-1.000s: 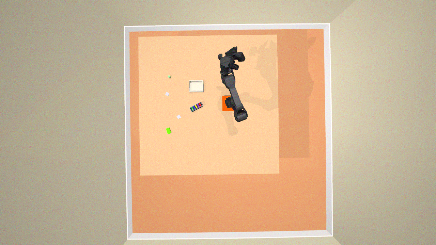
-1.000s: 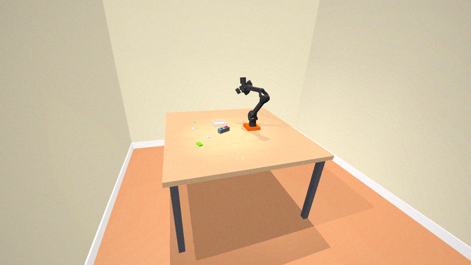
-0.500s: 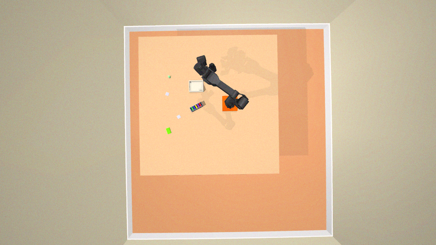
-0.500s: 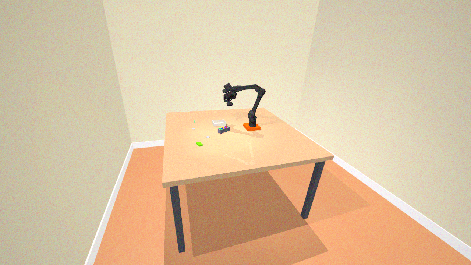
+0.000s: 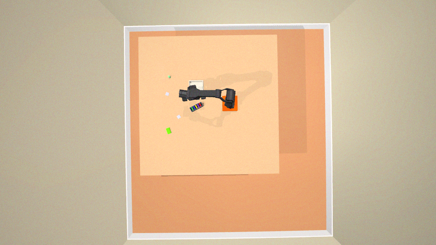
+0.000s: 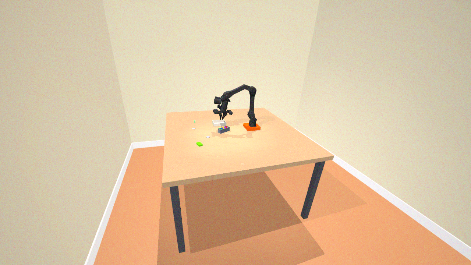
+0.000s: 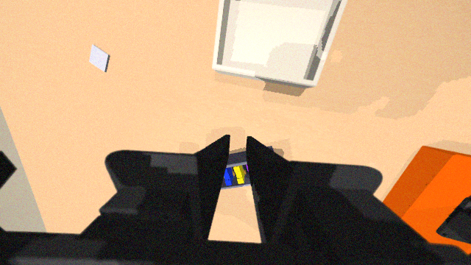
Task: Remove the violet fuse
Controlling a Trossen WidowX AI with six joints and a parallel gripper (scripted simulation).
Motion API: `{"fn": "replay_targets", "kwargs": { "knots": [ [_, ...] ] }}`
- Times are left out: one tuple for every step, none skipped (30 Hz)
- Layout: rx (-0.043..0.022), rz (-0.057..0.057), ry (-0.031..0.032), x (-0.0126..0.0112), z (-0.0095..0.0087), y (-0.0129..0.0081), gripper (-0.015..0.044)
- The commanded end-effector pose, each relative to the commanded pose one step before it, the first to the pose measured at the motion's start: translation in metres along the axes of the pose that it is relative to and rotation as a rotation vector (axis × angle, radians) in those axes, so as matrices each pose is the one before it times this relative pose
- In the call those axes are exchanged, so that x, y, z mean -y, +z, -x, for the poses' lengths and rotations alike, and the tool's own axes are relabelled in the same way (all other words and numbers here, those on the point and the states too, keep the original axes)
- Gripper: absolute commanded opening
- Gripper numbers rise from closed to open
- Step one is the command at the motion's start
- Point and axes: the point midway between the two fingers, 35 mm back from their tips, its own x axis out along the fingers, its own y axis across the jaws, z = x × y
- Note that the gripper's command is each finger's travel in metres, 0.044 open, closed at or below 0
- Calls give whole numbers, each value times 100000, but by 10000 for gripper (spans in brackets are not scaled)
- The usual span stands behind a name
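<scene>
Tan table (image 6: 250, 154) holds it all. Nearest the wrist camera, the gripper (image 7: 238, 141) has its fingers close together with a small gap, grasping nothing. Below and behind them sits the fuse block (image 5: 196, 107). Only the top view shows the violet fuse (image 5: 198, 105) well. Farther off waits the tray (image 7: 222, 40).

Walls (image 6: 210, 49): plain cream, meeting in a corner.
Floor (image 6: 345, 230): orange, white skirting (image 6: 395, 201).
Table (image 6: 243, 154): pale wood, dark legs, shadow beneath.
</scene>
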Motion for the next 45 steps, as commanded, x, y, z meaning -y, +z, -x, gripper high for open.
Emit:
{"fn": "replay_targets", "kwargs": {
  "knots": [
    [-13871,30208,-10020,795,-806,-5740,74],
    [-1939,4088,-1381,-25,-198,-778,74],
    [-647,1358,-459,-15,-69,-257,74],
    [0,0,0,0,0,0,74],
    [0,0,0,0,0,0,74],
    [0,0,0,0,0,0,74],
    [0,0,0,0,0,0,74],
    [0,0,0,0,0,0,74],
    [-5,0,-13,171,0,-62,74],
    [-5,0,-13,171,-1,-63,74],
    [0,0,0,-1,-16,0,74],
    [0,0,0,-2,-32,1,74],
    [0,0,0,-2,-49,1,74],
    [0,0,0,-3,-64,1,74],
    [0,0,0,-3,-78,2,74],
    [0,0,0,-4,-91,2,74],
    [0,0,0,-4,-97,2,74],
    [0,0,0,-3,-98,2,74],
    [0,0,0,-3,-99,1,74],
    [0,0,0,-3,-98,1,74],
    [0,0,0,-2,-98,1,74],
    [0,0,0,-2,-98,1,74],
    [0,0,0,-1,-98,1,74],
    [0,0,0,0,-98,0,74],
    [0,0,0,0,-98,0,74],
    [0,0,0,0,-98,0,74],
    [0,0,0,2,-98,0,74],
    [0,0,0,2,-98,0,74],
    [0,0,0,2,-98,0,74],
    [0,0,-1,3,-98,-1,74],
    [0,0,-1,4,-98,-1,74],
    [0,0,-1,4,-98,-1,74],
    [0,0,-1,5,-98,-2,74],
    [0,0,-1,6,-98,-2,74],
    [0,0,-1,6,-97,-2,74],
    [0,0,-1,8,-97,-3,74],
    [0,0,-1,8,-97,-3,74],
    [0,0,-1,9,-97,-4,74],
    [0,0,-1,9,-97,-4,74],
    [0,0,-1,9,-97,-4,74],
    [0,0,-1,10,-97,-4,74],
    [-1,0,-1,10,-97,-4,74],
    [-1,0,-1,10,-97,-4,74],
    [0,0,-1,9,-78,-4,74],
    [0,0,-1,5,-47,-2,74]
  ]
}}
